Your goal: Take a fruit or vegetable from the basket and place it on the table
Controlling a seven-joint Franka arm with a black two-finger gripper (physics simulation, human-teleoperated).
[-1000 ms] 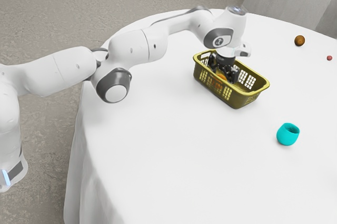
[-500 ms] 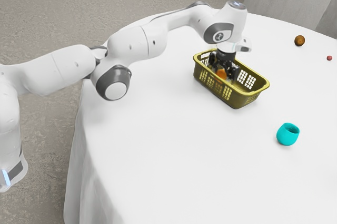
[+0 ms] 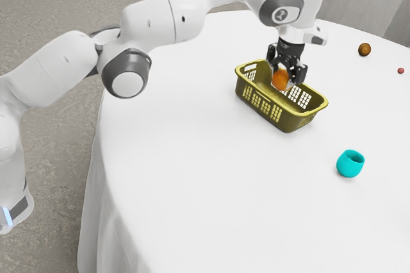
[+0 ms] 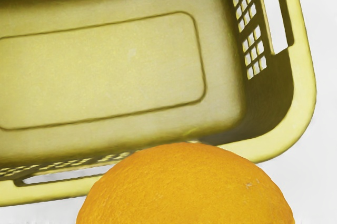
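- End effector [image 3: 282,82] closed around an orange [image 3: 280,79], fingers parted by its width
- Orange held up over the yellow basket [image 3: 255,101]
- Basket and teal cup [image 3: 350,165] stand on the bench [image 3: 205,190]
- Brown ball [image 3: 364,49] near the bench edge at the exterior view's upper right

Gripper [image 3: 284,80]: black. Orange [image 3: 280,79] between its fingers: deep orange, finely pitted. Basket [image 3: 278,115] beneath the gripper: olive-yellow, paler rim; walls patterned in grids of small squares, base bearing a thin dark rounded-rectangle outline. Well apart from the gripper: cup [image 3: 350,165], solid turquoise; round fruit [image 3: 364,49], mottled brown. Tablecloth [image 3: 205,183] below all: plain white.
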